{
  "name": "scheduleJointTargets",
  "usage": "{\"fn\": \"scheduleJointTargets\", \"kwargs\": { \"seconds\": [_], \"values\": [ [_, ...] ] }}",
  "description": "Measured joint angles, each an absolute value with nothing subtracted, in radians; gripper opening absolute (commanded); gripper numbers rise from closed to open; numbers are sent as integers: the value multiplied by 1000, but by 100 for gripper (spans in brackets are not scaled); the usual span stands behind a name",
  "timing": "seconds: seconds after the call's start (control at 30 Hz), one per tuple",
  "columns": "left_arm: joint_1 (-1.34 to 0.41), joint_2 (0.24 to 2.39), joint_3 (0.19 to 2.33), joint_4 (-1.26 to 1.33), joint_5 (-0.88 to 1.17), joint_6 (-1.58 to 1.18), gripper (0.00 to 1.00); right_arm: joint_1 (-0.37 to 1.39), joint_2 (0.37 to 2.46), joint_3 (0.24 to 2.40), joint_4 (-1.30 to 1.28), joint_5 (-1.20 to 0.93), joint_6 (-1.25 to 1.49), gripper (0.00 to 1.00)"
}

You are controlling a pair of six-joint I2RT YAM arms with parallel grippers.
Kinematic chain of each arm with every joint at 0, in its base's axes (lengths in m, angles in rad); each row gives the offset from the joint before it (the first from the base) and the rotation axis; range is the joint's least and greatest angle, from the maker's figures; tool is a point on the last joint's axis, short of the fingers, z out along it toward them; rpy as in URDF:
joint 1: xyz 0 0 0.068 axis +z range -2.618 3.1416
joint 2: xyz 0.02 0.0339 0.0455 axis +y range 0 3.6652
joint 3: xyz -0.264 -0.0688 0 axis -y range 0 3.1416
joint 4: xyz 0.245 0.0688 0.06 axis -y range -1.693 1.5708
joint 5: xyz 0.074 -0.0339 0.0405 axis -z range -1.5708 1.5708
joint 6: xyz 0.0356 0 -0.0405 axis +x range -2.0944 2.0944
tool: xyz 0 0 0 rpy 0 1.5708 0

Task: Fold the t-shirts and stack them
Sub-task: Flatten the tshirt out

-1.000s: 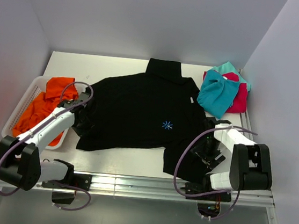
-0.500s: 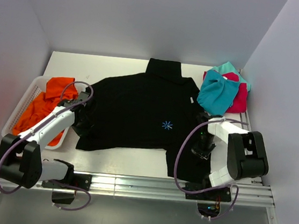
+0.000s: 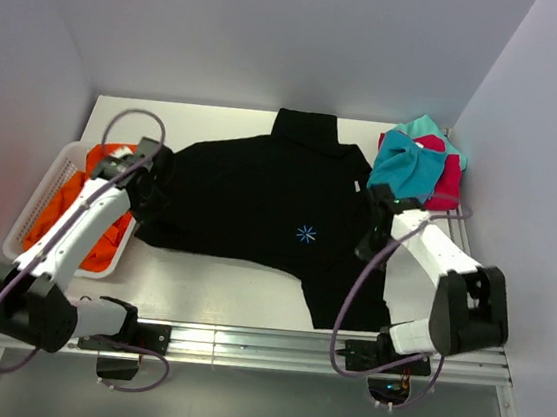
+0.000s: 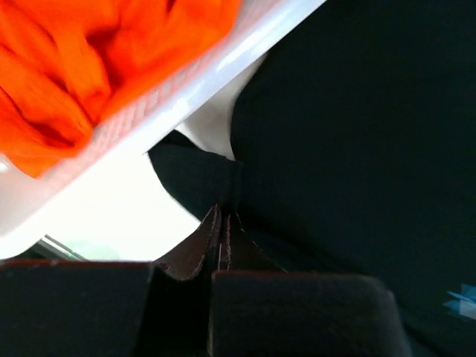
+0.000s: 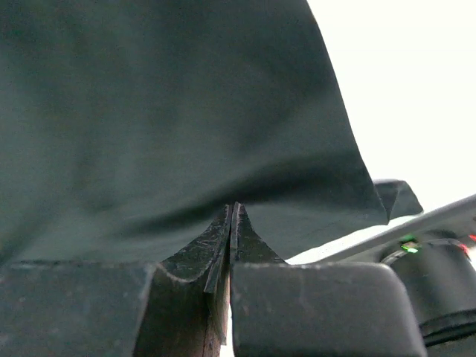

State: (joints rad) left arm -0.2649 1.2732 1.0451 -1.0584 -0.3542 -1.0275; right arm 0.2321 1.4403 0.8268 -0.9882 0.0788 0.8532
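The black shirt (image 3: 259, 201) lies spread over the middle of the table (image 3: 218, 297), its collar toward 3 o'clock and the blue starburst (image 3: 305, 234) facing up. One sleeve trails toward 5 o'clock, near the front edge.

The left gripper (image 3: 152, 186) sits at the shirt's 9 o'clock edge. In the left wrist view its jaws are pressed together with a fold of black cloth pinched between them. The right gripper (image 3: 367, 241) is at the shirt's 3 o'clock edge. In the right wrist view its jaws are likewise closed on black cloth, which rises from the fingertips as a taut sheet.

A white basket (image 3: 39, 211) stands at 9 o'clock on the table, just beside the left gripper. The orange shirt (image 3: 97, 163) is bunched inside it, and the black shirt's edge reaches the basket's wall.

At 2 o'clock, in the far right corner, the teal shirt (image 3: 404, 170) lies crumpled on top of the pink-red shirt (image 3: 449, 185). This pile is just beside the black shirt's right shoulder; whether they touch cannot be told.
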Motion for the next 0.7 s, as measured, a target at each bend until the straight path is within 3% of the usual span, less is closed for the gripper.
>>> {"fn": "scheduleJointTargets", "kwargs": {
  "seconds": [0.17,0.47,0.57,0.6,0.63,0.7],
  "values": [
    [-265,1153,1249,-1161,-402,-1005,0,245,1272,1078,-996,147,856,0],
    [-265,980,1104,-1309,-363,-990,0,245,1224,1172,-1046,173,874,0],
    [-265,963,1060,-1314,-349,-970,0,245,1233,1169,-1053,162,868,24],
    [-265,957,1038,-1313,-337,-958,0,245,1232,1166,-1053,158,864,51],
    [-265,947,1004,-1306,-320,-945,0,245,1232,1162,-1050,149,864,59],
    [-265,935,919,-1294,-271,-918,0,245,1235,1153,-1045,132,853,66]
  ]
}}
